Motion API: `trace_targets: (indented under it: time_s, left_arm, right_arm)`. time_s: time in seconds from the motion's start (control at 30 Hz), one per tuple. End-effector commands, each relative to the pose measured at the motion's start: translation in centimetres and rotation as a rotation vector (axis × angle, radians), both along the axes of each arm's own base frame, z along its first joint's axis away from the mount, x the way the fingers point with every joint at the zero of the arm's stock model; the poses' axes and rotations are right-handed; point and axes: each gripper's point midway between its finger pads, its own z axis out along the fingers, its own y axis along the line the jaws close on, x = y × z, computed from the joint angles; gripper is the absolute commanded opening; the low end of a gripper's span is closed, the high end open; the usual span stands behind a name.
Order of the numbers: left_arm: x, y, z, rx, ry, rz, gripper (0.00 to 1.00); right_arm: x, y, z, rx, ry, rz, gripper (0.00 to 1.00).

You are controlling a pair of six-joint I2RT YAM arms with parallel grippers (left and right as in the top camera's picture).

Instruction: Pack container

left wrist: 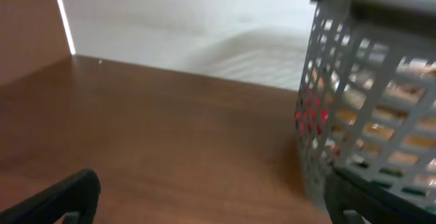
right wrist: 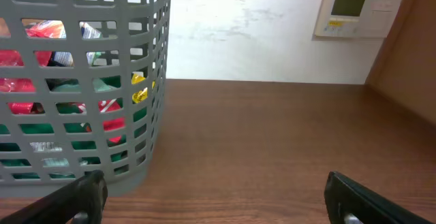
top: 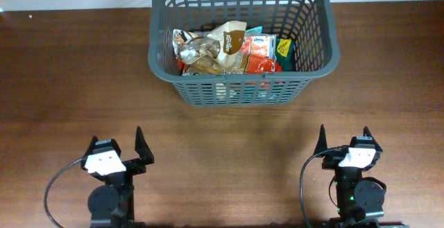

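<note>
The container (top: 166, 72), a large dark grey lattice basket, stands at the far middle of the brown table and holds several snack packets (top: 232, 51) in brown, red, green and silver. It also shows at the right of the left wrist view (left wrist: 320, 163) and at the left of the right wrist view (right wrist: 155, 81). My left gripper (top: 116, 145) is open and empty near the table's front left (left wrist: 211, 207). My right gripper (top: 343, 139) is open and empty near the front right (right wrist: 214, 200). Both are well short of the basket.
A white wall runs behind the table, with a small wall panel (right wrist: 346, 9) at the right. Bare brown tabletop (top: 229, 152) lies between the grippers and the basket.
</note>
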Motion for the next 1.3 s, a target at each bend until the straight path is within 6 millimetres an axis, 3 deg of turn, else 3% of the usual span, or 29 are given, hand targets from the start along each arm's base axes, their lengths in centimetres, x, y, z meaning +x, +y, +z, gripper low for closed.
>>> trace_targets:
  time_s: [0.0, 0.43, 1.27]
  left_arm:
    - [-0.3, 0.1, -1.2, 0.037, 0.023, 0.005, 0.99]
    - [-0.4, 0.2, -3.3, 0.258, 0.106, -0.026, 0.99]
    - [-0.4, 0.1, -4.0, 0.257, 0.120, -0.032, 0.99]
  right_arm:
    - [-0.1, -0.4, -0.3, 0.001, 0.003, -0.023, 0.99]
    - [-0.1, -0.4, -0.3, 0.001, 0.003, -0.023, 0.99]
    - [-0.1, -0.4, -0.3, 0.001, 0.003, -0.023, 0.99]
